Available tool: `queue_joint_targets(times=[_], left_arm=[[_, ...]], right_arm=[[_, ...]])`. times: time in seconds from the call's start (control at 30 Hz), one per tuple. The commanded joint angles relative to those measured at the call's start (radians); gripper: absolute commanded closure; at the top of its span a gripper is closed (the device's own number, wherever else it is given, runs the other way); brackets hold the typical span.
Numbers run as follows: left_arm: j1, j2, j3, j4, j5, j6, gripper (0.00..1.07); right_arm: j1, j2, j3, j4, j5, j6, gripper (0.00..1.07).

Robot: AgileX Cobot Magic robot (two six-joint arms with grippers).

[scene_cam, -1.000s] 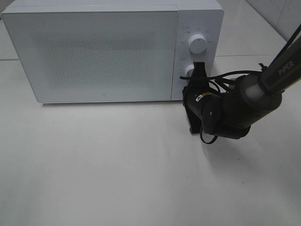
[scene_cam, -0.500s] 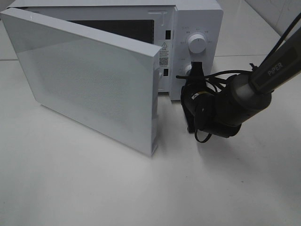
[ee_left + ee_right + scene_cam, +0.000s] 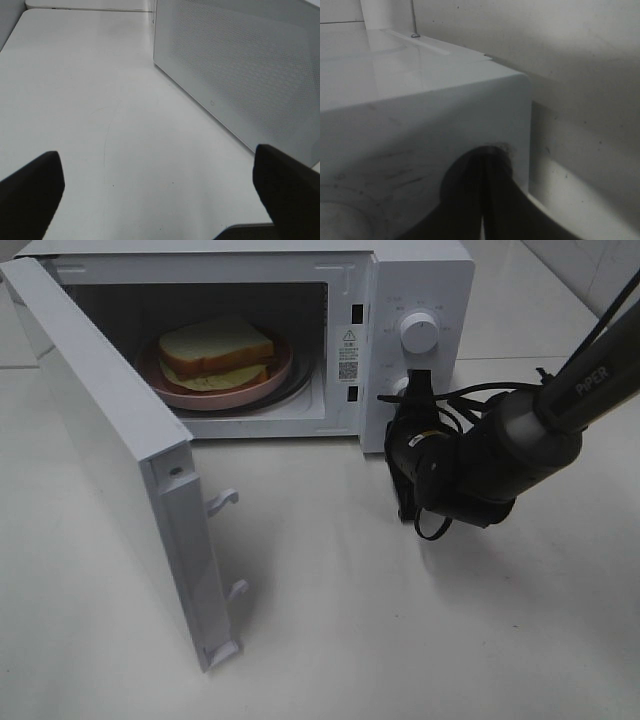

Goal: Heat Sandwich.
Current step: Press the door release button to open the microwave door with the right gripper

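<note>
A white, smooth bench (image 3: 330,630) fills the scene. One thing stands directly on it: a white microwave (image 3: 440,290), set toward the far side with its front facing the near edge. Its door (image 3: 110,460) stands open, hinged at the left and angled out over the bench, with its lower edge just above the surface. A thin seam (image 3: 510,358) runs across the bench beside the microwave. In the left wrist view a faint curved mark (image 3: 106,135) shows on the bare surface.

the right hand (image 3: 483,167), its jaws closed together, sits up against a corner of the white microwave (image 3: 420,115).
</note>
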Motion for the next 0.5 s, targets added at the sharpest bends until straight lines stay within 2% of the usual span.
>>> queue_joint_targets(times=[0.03, 0.23, 0.5], left_arm=[[0.005, -0.005, 0.002, 0.001, -0.004, -0.007, 0.1], [0.005, -0.005, 0.002, 0.001, -0.004, -0.007, 0.1], [0.005, -0.005, 0.002, 0.001, -0.004, -0.007, 0.1]], right_arm=[[-0.027, -0.04, -0.05, -0.115, -0.209, -0.01, 1.07], [0.012, -0.047, 0.0, -0.107, -0.127, 0.07, 1.07], [0.058, -0.063, 0.074, -0.08, -0.118, 0.082, 1.07]])
